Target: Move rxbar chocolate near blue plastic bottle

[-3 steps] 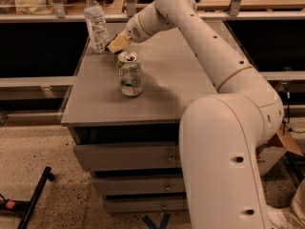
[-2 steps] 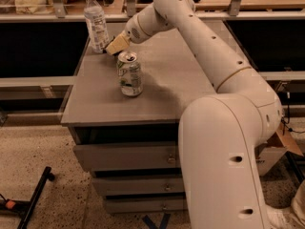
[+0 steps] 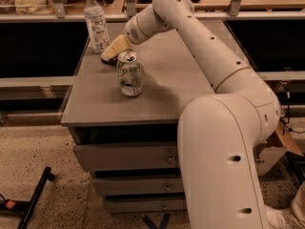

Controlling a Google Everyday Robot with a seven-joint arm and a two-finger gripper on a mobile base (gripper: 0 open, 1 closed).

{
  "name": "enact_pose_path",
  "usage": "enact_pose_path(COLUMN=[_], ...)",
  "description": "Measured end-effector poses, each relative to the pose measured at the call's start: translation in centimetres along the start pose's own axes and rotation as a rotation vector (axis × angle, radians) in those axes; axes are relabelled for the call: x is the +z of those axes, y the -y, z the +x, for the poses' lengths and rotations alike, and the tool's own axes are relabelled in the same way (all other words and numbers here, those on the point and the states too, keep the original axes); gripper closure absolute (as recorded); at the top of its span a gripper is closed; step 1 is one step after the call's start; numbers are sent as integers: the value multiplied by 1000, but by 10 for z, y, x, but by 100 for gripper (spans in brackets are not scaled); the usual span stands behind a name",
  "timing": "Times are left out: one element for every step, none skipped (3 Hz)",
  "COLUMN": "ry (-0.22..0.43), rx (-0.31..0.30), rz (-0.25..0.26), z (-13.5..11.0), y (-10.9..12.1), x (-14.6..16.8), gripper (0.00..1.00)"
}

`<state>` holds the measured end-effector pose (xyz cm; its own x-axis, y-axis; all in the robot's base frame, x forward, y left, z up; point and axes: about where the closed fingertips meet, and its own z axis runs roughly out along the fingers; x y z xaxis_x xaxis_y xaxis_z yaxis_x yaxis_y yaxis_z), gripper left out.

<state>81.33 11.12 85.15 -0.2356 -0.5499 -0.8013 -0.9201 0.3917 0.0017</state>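
Note:
The blue plastic bottle (image 3: 96,22), clear with a white cap and a whitish label, stands upright at the far left corner of the grey cabinet top (image 3: 167,80). My gripper (image 3: 113,50) is low over the top, just right of the bottle's base and behind the soda can. A small dark shape, the rxbar chocolate (image 3: 108,61), shows right under the gripper's tip, on or just above the surface. Most of the bar is hidden by the gripper.
A green-and-white soda can (image 3: 129,73) stands upright in front of the gripper, close to it. The cabinet has drawers (image 3: 128,156) below. A rail (image 3: 143,17) runs behind the top. A black stand (image 3: 33,199) lies on the floor at the left.
My gripper has opened wider, without moving from its place near the bottle. The can and the bottle have not moved.

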Motion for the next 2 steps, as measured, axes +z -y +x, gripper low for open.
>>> enact_pose_path(ry=[-35,-45], rx=[6,24], rz=[35,119], z=[4,6], y=[5,17], x=[-6,-34], gripper=[0,0])
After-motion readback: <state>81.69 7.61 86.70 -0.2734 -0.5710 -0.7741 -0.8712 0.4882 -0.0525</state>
